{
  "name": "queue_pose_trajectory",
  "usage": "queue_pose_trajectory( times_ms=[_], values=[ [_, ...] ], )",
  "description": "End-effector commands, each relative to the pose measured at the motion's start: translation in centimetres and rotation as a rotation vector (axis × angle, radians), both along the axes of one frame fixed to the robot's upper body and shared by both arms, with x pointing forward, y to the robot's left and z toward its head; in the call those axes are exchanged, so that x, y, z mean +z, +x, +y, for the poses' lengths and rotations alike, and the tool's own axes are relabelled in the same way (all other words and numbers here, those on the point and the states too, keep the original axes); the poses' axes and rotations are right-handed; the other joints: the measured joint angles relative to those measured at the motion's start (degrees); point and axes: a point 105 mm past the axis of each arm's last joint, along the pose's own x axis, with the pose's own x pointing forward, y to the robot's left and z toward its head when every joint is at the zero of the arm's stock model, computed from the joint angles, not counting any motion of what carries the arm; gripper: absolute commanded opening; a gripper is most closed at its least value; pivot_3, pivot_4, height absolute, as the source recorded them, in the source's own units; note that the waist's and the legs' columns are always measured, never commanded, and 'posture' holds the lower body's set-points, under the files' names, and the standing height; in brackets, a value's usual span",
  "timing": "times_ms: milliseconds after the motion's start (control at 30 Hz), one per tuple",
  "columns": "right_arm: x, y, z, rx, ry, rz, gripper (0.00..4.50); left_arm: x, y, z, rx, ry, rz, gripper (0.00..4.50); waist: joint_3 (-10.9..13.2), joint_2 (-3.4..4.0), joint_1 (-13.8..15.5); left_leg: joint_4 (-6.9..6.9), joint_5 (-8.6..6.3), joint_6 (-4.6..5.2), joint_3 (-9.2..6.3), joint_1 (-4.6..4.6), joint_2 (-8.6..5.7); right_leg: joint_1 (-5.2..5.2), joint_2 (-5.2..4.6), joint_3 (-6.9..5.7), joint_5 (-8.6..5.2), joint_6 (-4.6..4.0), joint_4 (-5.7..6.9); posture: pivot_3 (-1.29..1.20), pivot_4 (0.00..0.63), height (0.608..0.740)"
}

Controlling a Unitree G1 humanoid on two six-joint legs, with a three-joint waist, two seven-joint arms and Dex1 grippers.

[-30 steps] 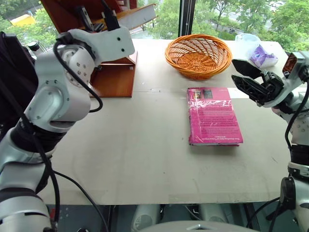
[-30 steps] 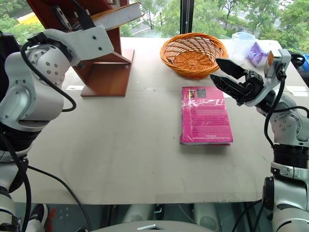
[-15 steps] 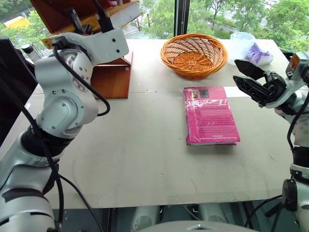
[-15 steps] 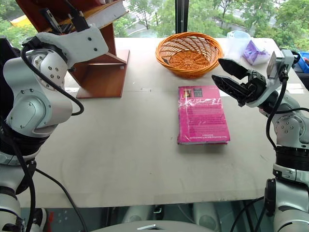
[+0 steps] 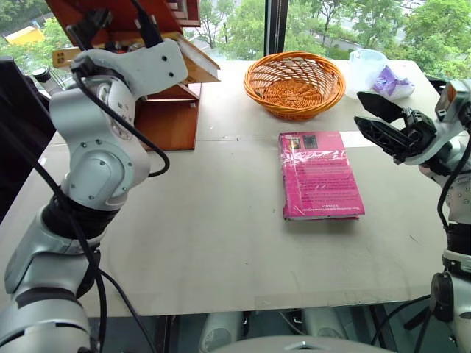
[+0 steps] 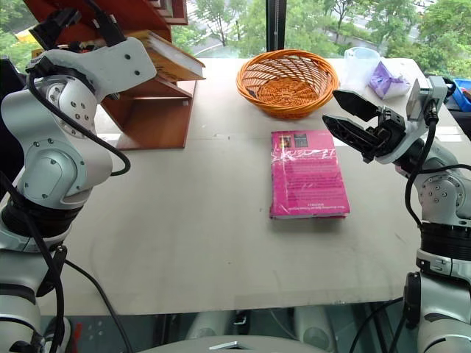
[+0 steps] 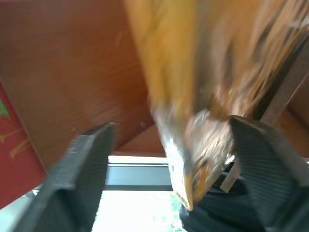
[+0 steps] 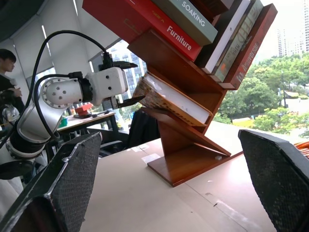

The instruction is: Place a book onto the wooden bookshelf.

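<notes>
Since a second ago our left gripper (image 8: 126, 101) has let go, jaws apart around the book (image 8: 169, 96), now lying on the wooden bookshelf (image 8: 188, 159) far left. Our right gripper (image 6: 352, 121) hangs spread wide.

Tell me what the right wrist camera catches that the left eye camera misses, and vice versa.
Right wrist view's own: the titled books on the upper shelf and a person behind. Left eye view's own: the pink book and a clear container. Shared: the wooden bookshelf, the wicker basket, the book lying on it, and the open left gripper.
</notes>
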Motion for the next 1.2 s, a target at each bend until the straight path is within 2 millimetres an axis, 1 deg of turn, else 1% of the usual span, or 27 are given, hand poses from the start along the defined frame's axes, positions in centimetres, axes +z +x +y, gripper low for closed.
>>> queue_pose_trajectory(
  times_ms=[33, 233, 400, 500, 567, 667, 700, 733, 767, 800, 833, 867, 900, 933, 1033, 1067, 1100, 1133, 1167, 1200],
  values=[
    [1.5, -0.8, -0.6, -0.021, 0.001, -0.079, 4.5, 2.3, -1.1, 0.6, 0.026, 0.01, -0.098, 4.42, 0.0, 0.0, -0.01, 0.0, 0.0, 0.0, 0.01, 0.0, 0.0, 0.0, 0.0, 0.01, 0.0, 0.0, 0.0, 0.0, 0.15, 0.74],
    [1.4, -0.8, -0.6, -0.025, 0.003, -0.079, 4.5, 1.9, -1.4, 0.9, 0.029, 0.001, -0.092, 4.42, 0.0, 0.0, -0.01, 0.0, 0.0, 0.0, 0.02, 0.0, 0.01, -0.01, 0.0, 0.02, 0.0, 0.0, 0.0, 0.0, 0.15, 0.74],
    [1.4, -0.9, -0.8, -0.029, 0.003, -0.077, 4.5, 0.9, -2.6, 1.9, 0.028, -0.029, -0.059, 4.42, 0.0, 0.0, -0.16, 0.0, 0.0, 0.0, 0.06, 0.02, 0.03, -0.01, 0.0, 0.05, 0.0, -0.01, 0.01, 0.0, 0.15, 0.74],
    [1.2, -0.9, -0.9, -0.033, -0.001, -0.072, 4.5, 1.9, -3.8, 2.5, 0.021, -0.039, -0.129, 4.42, 0.0, 0.0, -0.15, 0.0, 0.0, 0.0, 0.08, 0.02, 0.05, -0.01, 0.0, 0.07, 0.01, -0.01, 0.0, 0.0, 0.15, 0.74],
    [1.2, -1.0, -1.0, -0.034, -0.001, -0.069, 4.5, 2.4, -4.3, 1.9, -0.032, -0.076, -0.2, 4.42, 0.0, 0.0, 0.01, 0.0, 0.0, 0.0, 0.09, 0.02, 0.06, -0.01, -0.01, 0.08, 0.01, -0.01, 0.0, 0.0, 0.15, 0.74],
    [1.0, -1.0, -1.0, -0.034, -0.006, -0.066, 4.5, 2.2, -4.2, -0.4, -0.183, -0.204, -0.27, 4.42, -0.03, -0.02, 0.68, 0.02, 0.0, 0.0, 0.1, 0.06, 0.06, 0.03, -0.07, 0.07, 0.01, -0.01, 0.0, 0.0, 0.15, 0.74],
    [1.0, -1.1, -1.0, -0.035, -0.008, -0.066, 4.5, 1.3, -3.9, -1.8, -0.289, -0.306, -0.269, 4.42, -0.03, -0.02, 0.94, 0.04, 0.0, 0.0, 0.1, 0.07, 0.06, 0.06, -0.07, 0.07, 0.01, -0.01, 0.0, 0.0, 0.15, 0.74],
    [1.0, -1.1, -1.0, -0.037, -0.011, -0.066, 4.5, 0.0, -3.4, -3.2, -0.401, -0.486, -0.244, 4.42, -0.05, -0.01, 1.24, 0.07, 0.0, 0.0, 0.1, 0.08, 0.06, 0.07, -0.07, 0.07, 0.02, -0.01, 0.01, 0.0, 0.15, 0.74],
    [1.0, -1.1, -1.0, -0.038, -0.012, -0.067, 4.5, -1.0, -3.2, -4.2, -0.475, -0.615, -0.227, 4.42, -0.07, -0.03, 1.36, 0.12, 0.0, 0.0, 0.08, 0.08, 0.06, 0.12, -0.12, 0.04, 0.02, -0.01, 0.01, 0.0, 0.15, 0.74],
    [1.0, -1.2, -1.1, -0.043, -0.014, -0.067, 4.5, -2.4, -3.0, -5.9, -0.587, -0.699, -0.162, 4.19, -0.09, -0.07, 1.36, 0.2, -0.01, 0.01, 0.08, 0.08, 0.05, 0.16, -0.16, 0.02, 0.02, -0.01, 0.01, 0.0, 0.15, 0.74],
    [1.0, -1.3, -1.1, -0.048, -0.017, -0.068, 4.5, -3.2, -3.3, -7.8, -0.715, -0.763, -0.114, 3.92, -0.09, -0.08, 1.17, 0.22, -0.01, 0.02, 0.08, 0.06, 0.05, 0.17, -0.17, 0.03, 0.03, -0.01, 0.01, 0.0, 0.15, 0.74],
    [1.0, -1.4, -1.2, -0.054, -0.019, -0.068, 4.5, -3.9, -3.6, -8.8, -0.802, -0.837, -0.089, 3.64, -0.09, -0.08, 1.08, 0.22, -0.01, 0.02, 0.1, 0.06, 0.05, 0.16, -0.2, 0.11, 0.03, -0.01, -0.01, 0.0, 0.15, 0.74],
    [1.0, -1.5, -1.3, -0.059, -0.02, -0.068, 4.5, -4.4, -3.7, -9.2, -0.854, -0.924, -0.079, 3.21, -0.09, -0.08, 0.93, 0.22, -0.02, 0.02, 0.11, 0.06, 0.05, 0.16, -0.22, 0.2, 0.03, -0.01, -0.01, 0.0, 0.15, 0.74],
    [0.9, -1.7, -1.4, -0.066, -0.024, -0.069, 4.5, -5.0, -3.6, -9.4, -0.899, -1.012, -0.071, 2.65, -0.09, -0.08, 0.86, 0.21, -0.02, 0.01, 0.11, 0.06, 0.08, 0.12, -0.3, 0.27, 0.03, -0.02, -0.01, 0.0, 0.15, 0.74],
    [1.0, -2.0, -1.7, -0.086, -0.034, -0.071, 4.5, -7.0, -2.5, -10.3, -0.982, -1.109, -0.011, 1.22, -0.11, -0.04, 0.77, 0.11, -0.02, 0.0, 0.11, 0.15, 0.2, 0.1, -0.28, 0.29, 0.06, -0.08, 0.0, 0.0, 0.15, 0.74],
    [1.0, -2.1, -1.7, -0.092, -0.036, -0.072, 4.5, -7.5, -2.0, -10.6, -0.995, -1.129, -0.007, 0.96, -0.13, -0.01, 0.88, 0.06, -0.02, 0.0, 0.11, 0.19, 0.21, 0.1, -0.24, 0.28, 0.07, -0.12, 0.02, 0.0, 0.15, 0.74],
    [1.0, -2.2, -1.8, -0.097, -0.036, -0.073, 4.5, -7.9, -1.3, -11.0, -1.0, -1.136, -0.007, 0.4, -0.14, 0.0, 0.99, 0.06, -0.02, 0.0, 0.08, 0.2, 0.22, 0.11, -0.21, 0.27, 0.1, -0.15, 0.03, 0.0, 0.15, 0.74],
    [1.1, -2.3, -1.9, -0.104, -0.037, -0.073, 4.5, -8.4, -0.5, -11.7, -1.016, -1.146, -0.004, 0.02, -0.14, 0.0, 1.01, 0.07, -0.02, 0.0, 0.07, 0.22, 0.21, 0.13, -0.16, 0.25, 0.12, -0.19, 0.03, 0.0, 0.15, 0.74],
    [1.1, -2.4, -1.9, -0.108, -0.038, -0.074, 4.5, -8.8, 0.1, -12.3, -1.029, -1.141, -0.004, 0.02, -0.14, 0.0, 1.03, 0.12, -0.01, 0.0, 0.08, 0.23, 0.2, 0.16, 0.02, 0.22, 0.15, -0.23, 0.03, 0.0, 0.15, 0.74],
    [1.1, -2.5, -2.0, -0.114, -0.037, -0.073, 4.5, -9.2, 1.0, -13.4, -1.045, -1.137, -0.009, 0.02, -0.14, 0.0, 1.03, 0.16, -0.01, 0.0, 0.1, 0.24, 0.19, 0.18, 0.03, 0.19, 0.16, -0.23, 0.03, 0.0, 0.15, 0.74]
  ],
)
